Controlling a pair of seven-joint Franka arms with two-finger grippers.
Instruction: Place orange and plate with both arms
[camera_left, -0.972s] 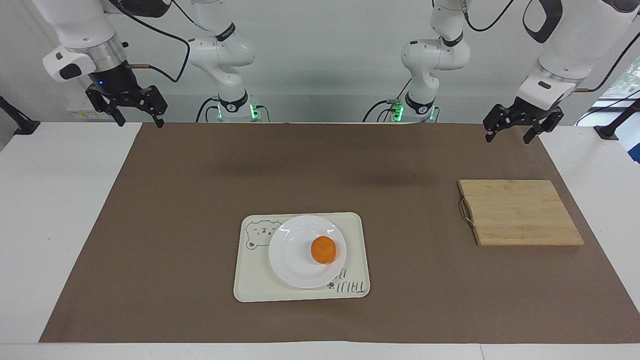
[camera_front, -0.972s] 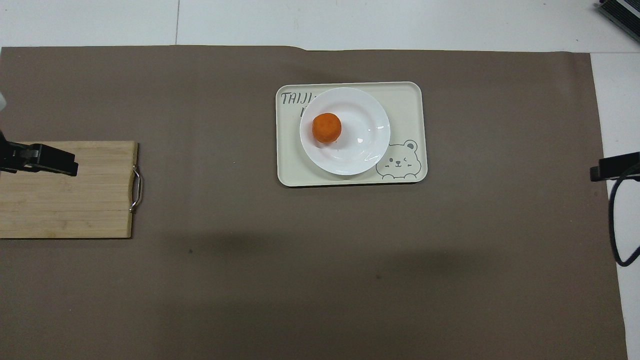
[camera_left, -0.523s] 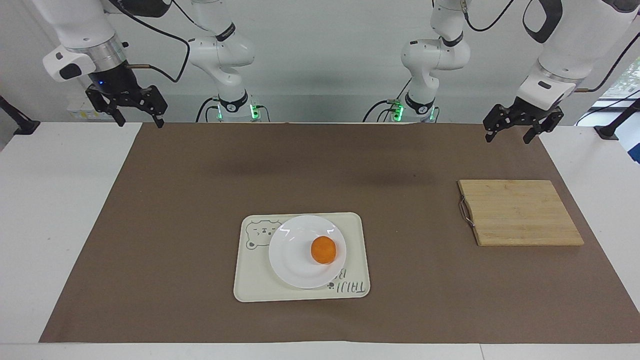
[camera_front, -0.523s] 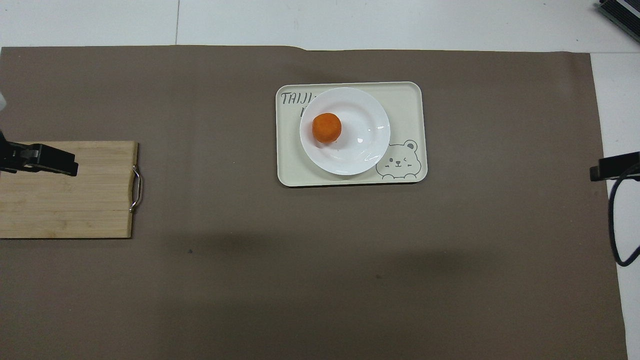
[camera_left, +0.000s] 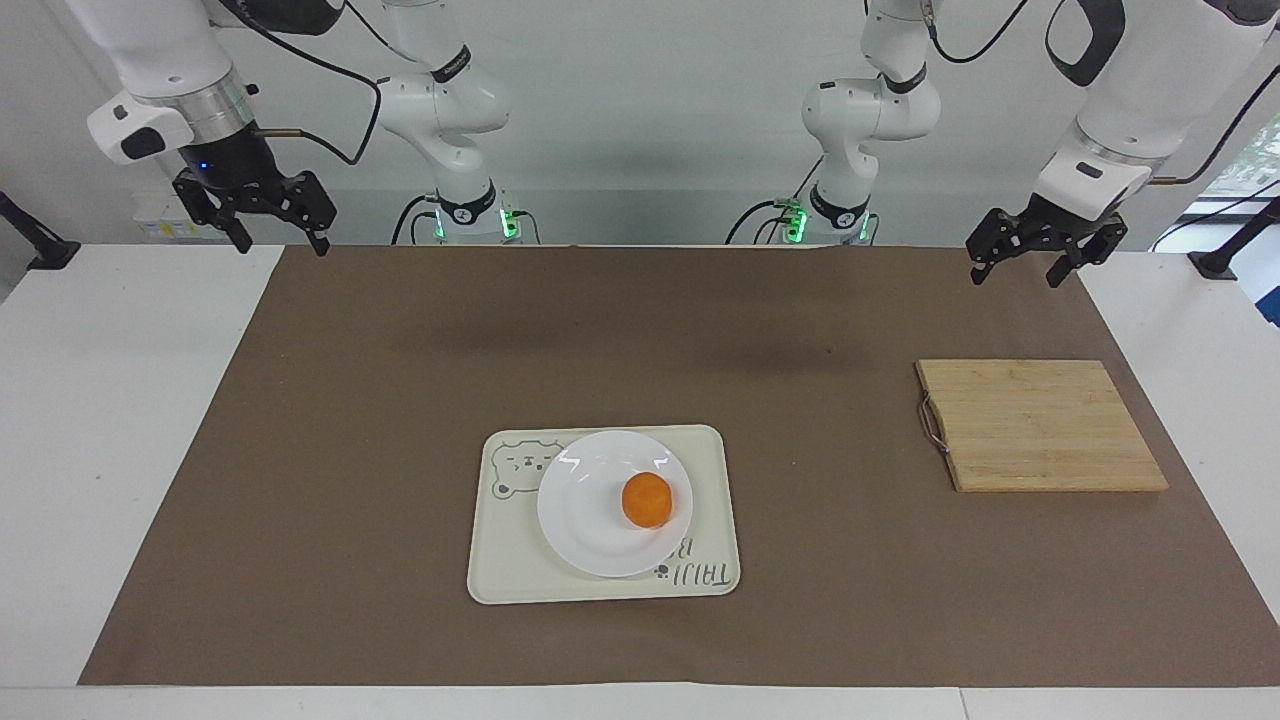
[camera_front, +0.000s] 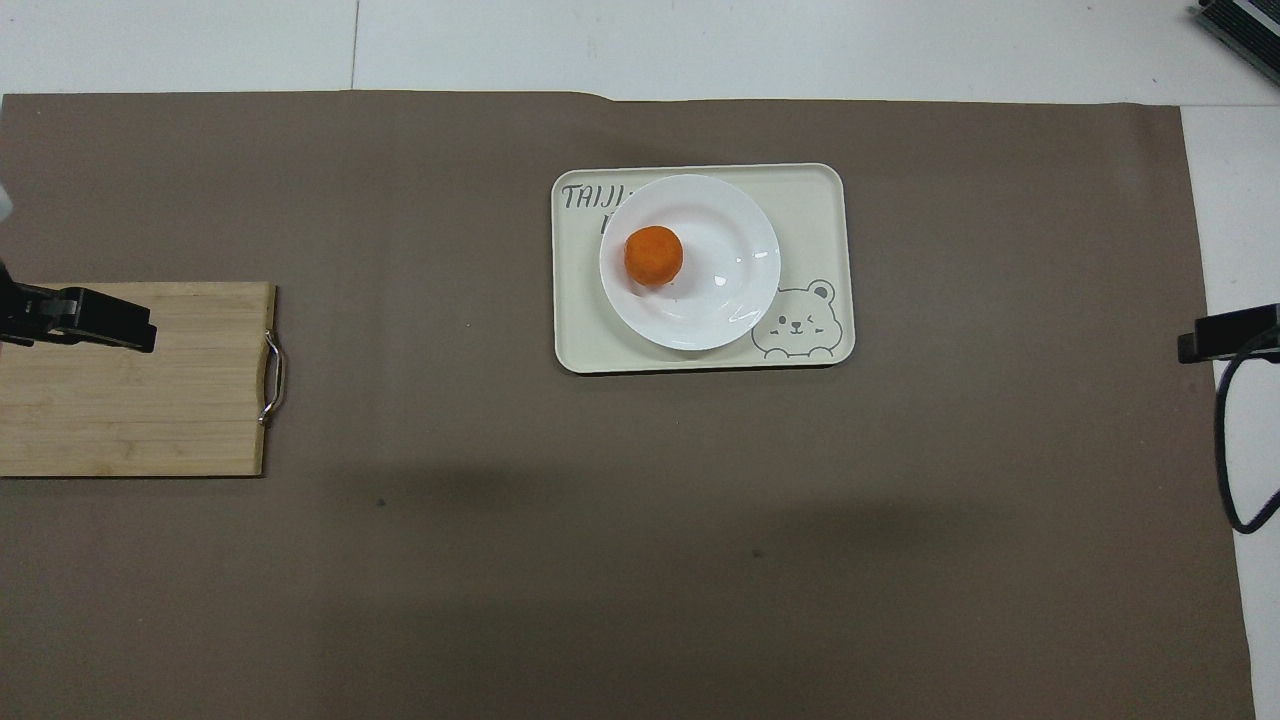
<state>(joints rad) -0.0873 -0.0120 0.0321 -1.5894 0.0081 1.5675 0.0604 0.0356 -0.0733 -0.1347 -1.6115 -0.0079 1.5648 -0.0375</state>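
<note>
Orange (camera_left: 647, 500) on white plate (camera_left: 590, 520), plate on bear tray (camera_left: 500, 570); tray lettering partly hidden.
Both claws spread, holding nothing: left gripper (camera_left: 1022, 263) raised over the mat's edge near the cutting board (camera_left: 1040, 425); right gripper (camera_left: 276, 233) waits aloft; overhead crops both.

A cream tray (camera_left: 505, 570) (camera_front: 818, 200) with a bear drawing lies mid-worktop on a brown mat (camera_left: 400, 380) (camera_front: 400, 560). A bamboo cutting board (camera_left: 1040, 425) (camera_front: 150, 420) with a metal handle lies toward the left arm's end.

orange (camera_left: 647, 501): 1 | plate (camera_left: 585, 510): 1 | tray (camera_left: 505, 570): 1 | cutting board (camera_left: 1040, 425): 1
</note>
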